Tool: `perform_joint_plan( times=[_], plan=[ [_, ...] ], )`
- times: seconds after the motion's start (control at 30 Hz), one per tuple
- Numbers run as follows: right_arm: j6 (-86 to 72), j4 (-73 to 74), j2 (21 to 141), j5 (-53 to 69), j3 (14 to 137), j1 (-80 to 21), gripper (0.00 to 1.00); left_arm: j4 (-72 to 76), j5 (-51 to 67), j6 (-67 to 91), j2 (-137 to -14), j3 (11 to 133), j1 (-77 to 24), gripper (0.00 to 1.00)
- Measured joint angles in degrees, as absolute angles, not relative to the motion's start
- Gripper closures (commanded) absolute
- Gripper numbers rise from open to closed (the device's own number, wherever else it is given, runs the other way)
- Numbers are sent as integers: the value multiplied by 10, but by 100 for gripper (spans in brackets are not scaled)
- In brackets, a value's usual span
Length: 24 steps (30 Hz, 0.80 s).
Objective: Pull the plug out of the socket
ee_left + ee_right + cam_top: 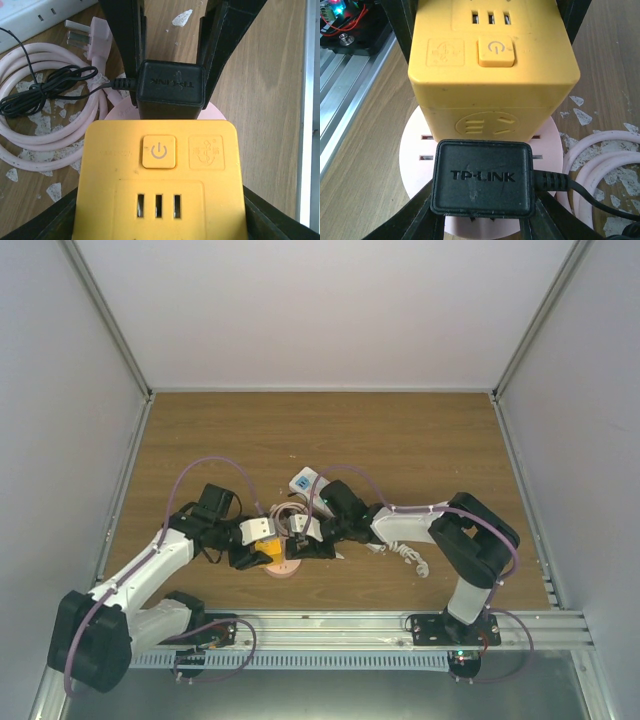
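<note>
Bracing the yellow socket cube (pixel 160 165) in the left claw (pixel 258 544), clamped on it at 6 o'clock on the counter (pixel 400 440), while pinching the black plug (pixel 482 177) at the cube's 3 o'clock face in the right claw (pixel 303 533), to part them without dragging the socket.

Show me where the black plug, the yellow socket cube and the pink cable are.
black plug (pixel 482 176): right wrist view, on its lettered face.
yellow socket cube (pixel 112 150): left wrist view, top face, left of the button.
pink cable (pixel 75 130): left wrist view, on the coil's near loop.
</note>
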<state>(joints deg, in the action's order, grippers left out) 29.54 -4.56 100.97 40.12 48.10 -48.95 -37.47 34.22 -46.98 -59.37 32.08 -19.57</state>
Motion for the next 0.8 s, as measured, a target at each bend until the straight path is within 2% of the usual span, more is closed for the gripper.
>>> perform_joint_plan(
  times=[0.27,0.63,0.8],
  plan=[
    [291,-46,1010,395,482,-489,99,-382,345,-489,-598,329,-191,57],
    [291,-52,1020,388,493,-490,100,-367,260,-517,-544,314,-251,57],
    [291,-51,1020,386,493,-491,99,-365,262,-489,-544,314,-254,57]
  ],
)
